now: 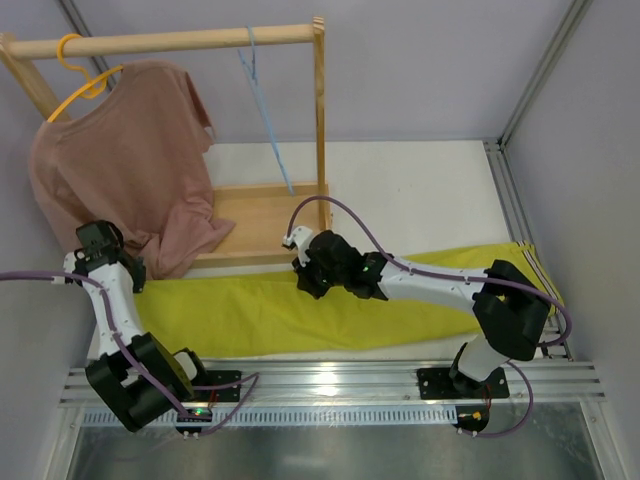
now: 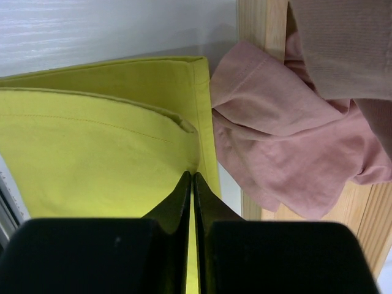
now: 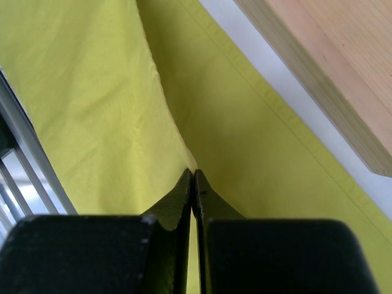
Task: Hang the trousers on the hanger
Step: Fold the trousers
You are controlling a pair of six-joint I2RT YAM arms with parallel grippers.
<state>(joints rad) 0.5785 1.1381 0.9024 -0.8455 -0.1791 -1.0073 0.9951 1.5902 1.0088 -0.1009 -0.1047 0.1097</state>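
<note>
A: Locate trousers [image 1: 330, 310].
B: Spread flat before wooden rack [image 1: 255, 215].
A: Locate hanger [image 1: 268, 120].
B: Seen overhead only; hung on rail [image 1: 170, 42], apart from trousers.
A: Check left gripper [image 2: 193, 179], right gripper [image 3: 194, 173].
B: Confirmed in wrist views: both clamped tight on trousers cloth.

Top external: high above and behind the near edge of the table [image 1: 430, 190], facing down and forward; far enough to take in the whole tabletop.
Left wrist: close over the left gripper [image 2: 193, 176], facing along its fingers onto cloth.
Right wrist: close over the right gripper [image 3: 194, 173], same facing.
Shared by all 3: trousers [image 1: 300, 312].
Shared by top and left wrist: pink shirt [image 1: 120, 160].
Shared by top and right wrist: rack base [image 1: 262, 215], upper right of the wrist frame.
</note>
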